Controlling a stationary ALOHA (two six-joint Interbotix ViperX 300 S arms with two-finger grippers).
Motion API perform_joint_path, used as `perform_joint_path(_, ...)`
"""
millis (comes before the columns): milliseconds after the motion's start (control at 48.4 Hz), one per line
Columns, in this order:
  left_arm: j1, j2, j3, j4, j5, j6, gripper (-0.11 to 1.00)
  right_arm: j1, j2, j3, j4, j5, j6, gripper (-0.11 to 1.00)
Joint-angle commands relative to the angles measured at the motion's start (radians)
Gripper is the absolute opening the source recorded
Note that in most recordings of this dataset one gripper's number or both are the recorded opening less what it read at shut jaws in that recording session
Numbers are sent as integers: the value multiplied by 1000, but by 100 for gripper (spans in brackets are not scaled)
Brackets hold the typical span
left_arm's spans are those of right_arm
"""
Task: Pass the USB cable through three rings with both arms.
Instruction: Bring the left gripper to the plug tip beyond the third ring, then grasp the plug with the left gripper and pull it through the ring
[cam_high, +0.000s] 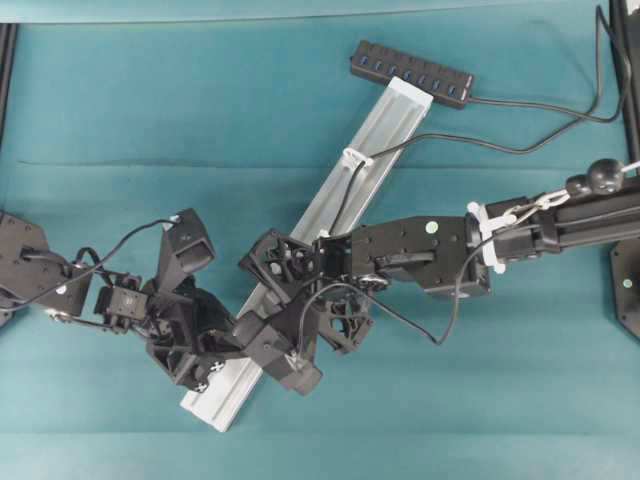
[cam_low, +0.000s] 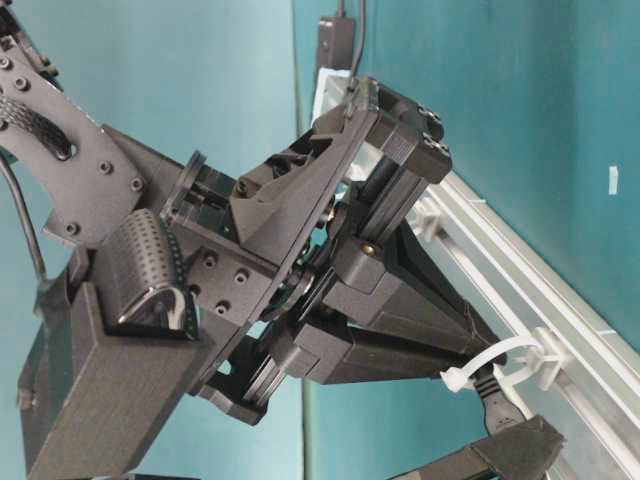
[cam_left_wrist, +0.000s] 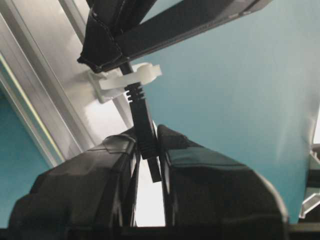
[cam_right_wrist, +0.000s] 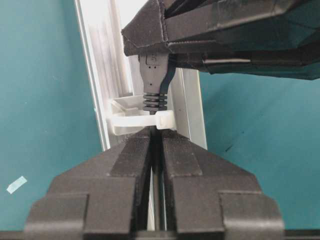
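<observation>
At frame center, the left gripper (cam_left_wrist: 149, 150) clamps the USB cable (cam_left_wrist: 142, 117) plug just below a white ring (cam_left_wrist: 131, 80). The right gripper (cam_right_wrist: 156, 142) pinches the cord behind that ring.

I see matt black plastic on the left gripper (cam_left_wrist: 149, 150), its jaws shut on the USB cable (cam_left_wrist: 143, 125), ribbed matt rubber. Just beyond the jaws: white glossy plastic ring (cam_left_wrist: 131, 80) on brushed silver aluminium rail (cam_left_wrist: 45, 75). Table cover (cam_high: 150, 100): teal, matt.
</observation>
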Motion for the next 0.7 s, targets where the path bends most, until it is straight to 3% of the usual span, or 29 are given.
perform_joint_path(0, -2, -17, -9, 3, -8, -8, 11, 3, 2, -6, 3, -9, 14, 8)
perform_joint_path(165, -3, -18, 0, 3, -9, -29, 11, 8, 0, -8, 3, 3, 14, 8)
perform_joint_path(227, -3, -21, 6, 2, -9, -37, 11, 8, -2, -9, 3, 9, 15, 13)
perform_joint_path(289, -2, -25, 11, 3, -9, -41, 11, 8, -2, -12, 3, 12, 15, 25)
perform_joint_path(372, -3, -31, 15, 3, -9, -46, 11, 8, -5, -14, 5, 15, 23, 49)
perform_joint_path(537, -2, -41, 15, 3, -9, -60, 11, -6, -21, -8, 3, 9, 112, 90)
perform_joint_path(681, -23, -72, 25, 3, -3, -87, 11, -37, -55, 8, 3, -2, 227, 86)
